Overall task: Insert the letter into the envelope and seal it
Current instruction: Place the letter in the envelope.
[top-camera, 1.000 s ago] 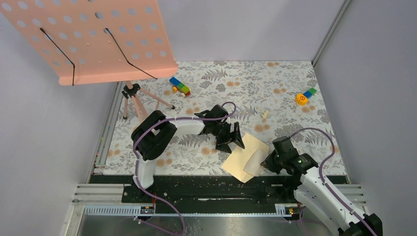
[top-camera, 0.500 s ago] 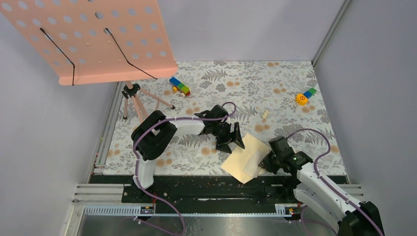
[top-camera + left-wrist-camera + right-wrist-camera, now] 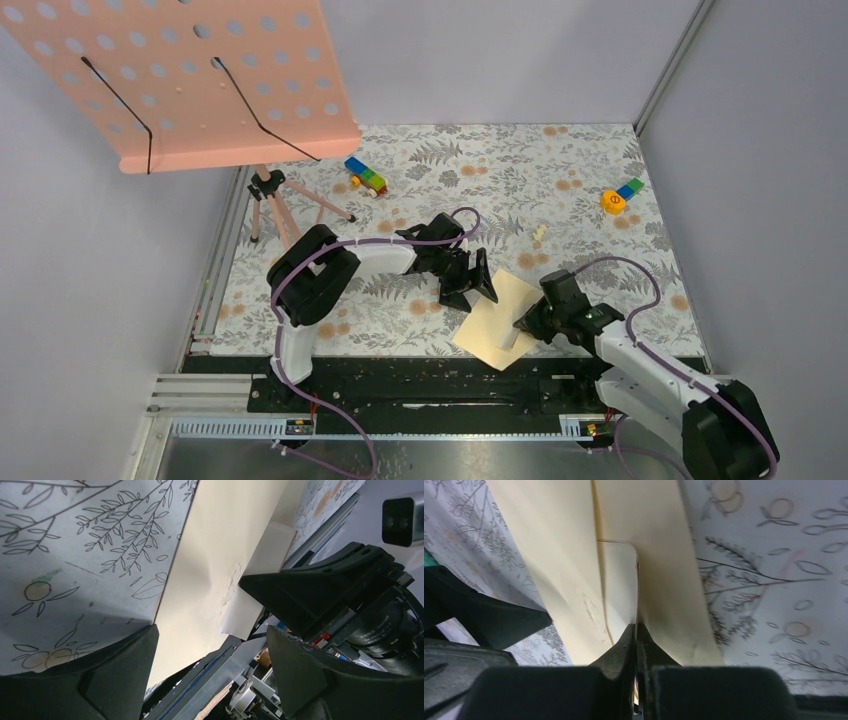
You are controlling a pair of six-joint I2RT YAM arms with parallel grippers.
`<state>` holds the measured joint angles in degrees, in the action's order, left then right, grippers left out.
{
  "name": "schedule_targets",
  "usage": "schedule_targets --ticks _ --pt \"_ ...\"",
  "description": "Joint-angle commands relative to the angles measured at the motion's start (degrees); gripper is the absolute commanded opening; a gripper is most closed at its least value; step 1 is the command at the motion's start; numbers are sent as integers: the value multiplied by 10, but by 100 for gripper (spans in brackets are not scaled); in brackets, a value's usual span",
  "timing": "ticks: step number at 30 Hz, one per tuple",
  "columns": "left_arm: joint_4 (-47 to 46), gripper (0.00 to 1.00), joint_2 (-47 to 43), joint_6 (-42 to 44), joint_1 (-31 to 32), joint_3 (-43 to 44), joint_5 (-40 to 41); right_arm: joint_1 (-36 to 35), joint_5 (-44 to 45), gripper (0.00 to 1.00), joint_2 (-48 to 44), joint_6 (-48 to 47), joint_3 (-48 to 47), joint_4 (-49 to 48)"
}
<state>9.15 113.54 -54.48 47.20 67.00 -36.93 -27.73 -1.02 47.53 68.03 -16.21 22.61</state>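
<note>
The envelope (image 3: 485,325) is the cream paper lying on the floral mat near the table's front edge. My right gripper (image 3: 528,322) is shut on the envelope's flap and holds it raised and curled over toward the left, so a paler strip (image 3: 512,333) shows. In the right wrist view the fingers (image 3: 636,630) pinch that paper edge, with the envelope (image 3: 559,555) spreading away beneath. My left gripper (image 3: 478,285) stands open at the envelope's far-left edge, and the envelope (image 3: 220,555) lies ahead between its spread fingers (image 3: 210,635) without being held. The envelope is between my grippers.
A pink perforated music stand (image 3: 200,80) on a tripod (image 3: 275,205) overhangs the back left. Coloured toy blocks (image 3: 367,177) and a yellow-and-blue toy (image 3: 620,195) lie at the back of the mat. A small white piece (image 3: 540,233) lies mid-mat. A black rail (image 3: 400,370) borders the front.
My right gripper has moved left, carrying the envelope's lifted flap further over the envelope. The left arm has stayed where it was.
</note>
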Motion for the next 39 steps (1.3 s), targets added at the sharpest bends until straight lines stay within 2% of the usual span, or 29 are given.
schedule_targets --ticks 1,6,9,14,15,17,19,21,25,32,35,39 --pt "31 82 19 8 7 -5 34 -13 -2 0 52 22 -17 -90" --pt "33 82 16 4 7 3 40 -21 -5 0 145 9 -48 -171" --pt "72 82 27 21 2 35 57 -20 0 0 202 -32 -89 -169" --pt "89 82 18 28 -14 49 76 -20 -2 0 209 -84 -101 -164" --pt "90 82 15 29 -17 48 80 -20 -1 5 211 -99 -108 -149" --pt "94 82 5 30 -18 45 88 -20 4 22 212 -126 -126 -115" --pt "97 82 -2 30 -19 39 94 -20 7 30 204 -140 -136 -89" --pt "97 82 -11 30 -20 29 97 -19 20 34 189 -148 -139 -79" --pt "91 82 -20 29 -20 15 98 -16 24 33 180 -186 -165 -47" --pt "92 82 -15 34 -23 17 91 -13 12 51 218 -242 -220 0" --pt "92 82 -16 35 -25 21 92 -12 12 50 229 -249 -228 7" --pt "91 82 -6 40 -27 33 92 -7 14 37 236 -249 -225 -5"
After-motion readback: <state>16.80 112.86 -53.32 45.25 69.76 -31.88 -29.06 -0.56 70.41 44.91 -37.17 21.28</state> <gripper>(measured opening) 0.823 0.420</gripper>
